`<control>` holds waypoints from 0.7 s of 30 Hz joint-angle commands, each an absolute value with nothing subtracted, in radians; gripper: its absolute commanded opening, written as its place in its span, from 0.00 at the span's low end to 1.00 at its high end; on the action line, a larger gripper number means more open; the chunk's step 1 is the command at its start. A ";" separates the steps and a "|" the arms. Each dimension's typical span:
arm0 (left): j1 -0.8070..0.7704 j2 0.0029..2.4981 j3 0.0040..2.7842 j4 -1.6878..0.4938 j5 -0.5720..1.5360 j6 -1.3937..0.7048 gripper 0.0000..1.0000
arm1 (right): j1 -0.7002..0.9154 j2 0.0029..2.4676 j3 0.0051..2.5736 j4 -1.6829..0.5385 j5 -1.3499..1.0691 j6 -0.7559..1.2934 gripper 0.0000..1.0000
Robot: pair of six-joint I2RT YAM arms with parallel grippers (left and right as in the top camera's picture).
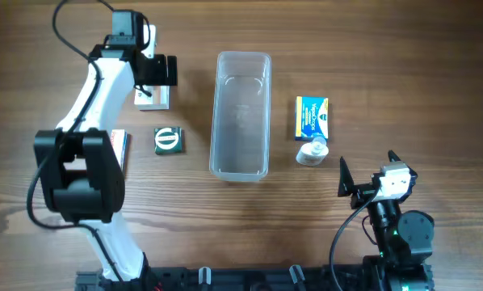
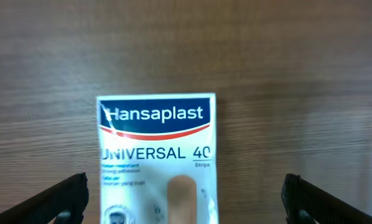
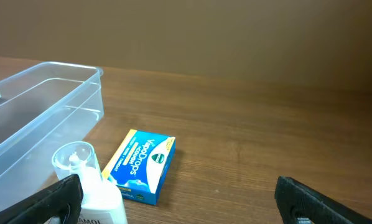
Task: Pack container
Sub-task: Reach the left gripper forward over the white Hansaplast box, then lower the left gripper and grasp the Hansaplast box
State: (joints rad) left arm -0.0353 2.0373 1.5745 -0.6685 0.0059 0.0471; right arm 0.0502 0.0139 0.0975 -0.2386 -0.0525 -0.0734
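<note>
While your left jaws hang wide open over the Hansaplast box (image 2: 156, 155), they hold nothing. Your right jaws gape empty too.

Matt brown wood-grain table (image 1: 403, 65), clear glossy smooth plastic container (image 1: 240, 173) ahead-left of the right gripper (image 3: 178, 185), smooth printed cardboard Hansaplast box (image 2: 156, 155) between the left gripper (image 2: 183, 182) and its matt black fingers (image 2: 61, 199), white plastic bottle (image 3: 99, 196)

Hansaplast box (image 2: 156, 158) cut by bottom edge; red box (image 1: 120, 144) half hidden under left arm (image 1: 92, 85).
</note>
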 commanded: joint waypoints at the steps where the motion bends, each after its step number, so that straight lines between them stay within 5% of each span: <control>1: -0.029 2.063 1.567 -0.661 -0.028 0.066 1.00 | 0.046 0.010 0.095 -0.235 -0.069 -0.079 1.00; 21: -0.017 2.066 1.485 -0.566 -0.066 -0.043 1.00 | 0.046 0.010 0.095 -0.235 -0.069 -0.079 1.00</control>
State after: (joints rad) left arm -0.0238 2.0613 1.5269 -0.5892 -0.0322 -0.0227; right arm 0.0502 0.0139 0.0975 -0.2386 -0.0525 -0.0734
